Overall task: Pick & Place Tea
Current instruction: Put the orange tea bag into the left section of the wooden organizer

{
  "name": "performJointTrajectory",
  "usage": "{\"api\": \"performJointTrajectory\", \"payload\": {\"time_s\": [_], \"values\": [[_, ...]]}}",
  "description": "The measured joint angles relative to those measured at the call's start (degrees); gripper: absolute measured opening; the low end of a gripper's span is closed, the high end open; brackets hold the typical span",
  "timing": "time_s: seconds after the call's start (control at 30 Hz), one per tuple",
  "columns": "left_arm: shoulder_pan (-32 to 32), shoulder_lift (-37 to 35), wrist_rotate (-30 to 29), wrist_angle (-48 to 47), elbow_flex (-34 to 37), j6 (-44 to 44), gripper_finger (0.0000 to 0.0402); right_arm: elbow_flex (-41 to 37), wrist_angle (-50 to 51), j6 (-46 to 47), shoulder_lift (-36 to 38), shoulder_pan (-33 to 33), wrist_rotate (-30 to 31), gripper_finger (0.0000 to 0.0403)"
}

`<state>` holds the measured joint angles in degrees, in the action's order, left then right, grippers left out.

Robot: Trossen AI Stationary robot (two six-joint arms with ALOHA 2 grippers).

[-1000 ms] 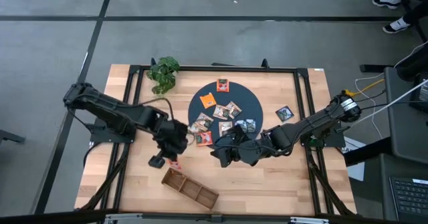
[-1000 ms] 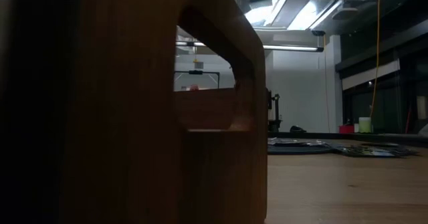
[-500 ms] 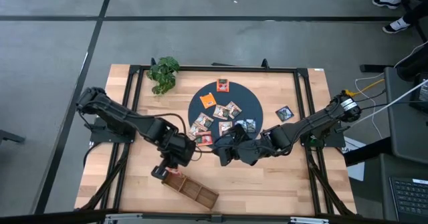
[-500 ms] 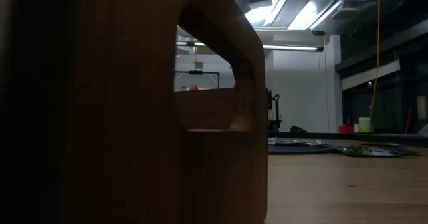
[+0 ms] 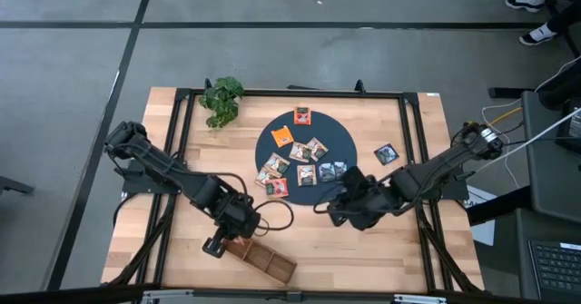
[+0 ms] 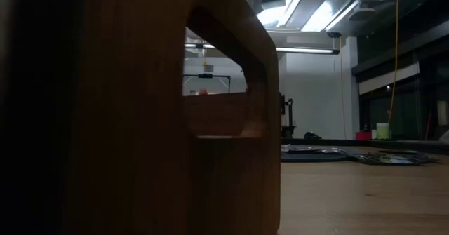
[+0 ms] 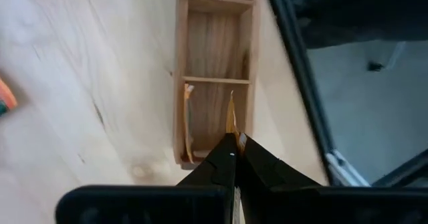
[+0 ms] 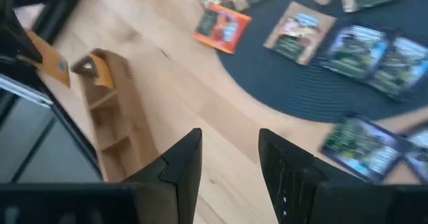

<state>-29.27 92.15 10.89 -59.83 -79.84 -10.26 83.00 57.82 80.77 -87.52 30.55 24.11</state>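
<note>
- No text, label, brand, number or sign can be read in any view.
- The tea sachets [image 8: 299, 33] on the round mat [image 8: 314, 90] carry coloured print, but it is too blurred to make out any word.
- The wooden compartment tray [image 7: 215, 70] shows bare wood, with no marking on it.
</note>
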Motion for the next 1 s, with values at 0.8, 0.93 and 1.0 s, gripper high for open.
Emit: {"api": "performJointTrajectory", "payload": {"time_s": [0.8, 0.93, 1.0], "values": [[-1.45, 8.34, -5.95, 2.68, 0.06, -0.91, 0.0002, -0.92, 6.30, 0.20, -2.17, 0.13, -1.33, 0.0149], [-1.68, 9.14, -5.67, 2.56, 0.06, -0.04, 0.0002, -0.92, 6.28, 0.19, -2.17, 0.13, -1.31, 0.0149], [-1.88, 9.81, -5.42, 2.59, 0.06, 0.19, 0.0002, -0.92, 6.30, 0.17, -2.17, 0.13, -1.31, 0.0149]]}}
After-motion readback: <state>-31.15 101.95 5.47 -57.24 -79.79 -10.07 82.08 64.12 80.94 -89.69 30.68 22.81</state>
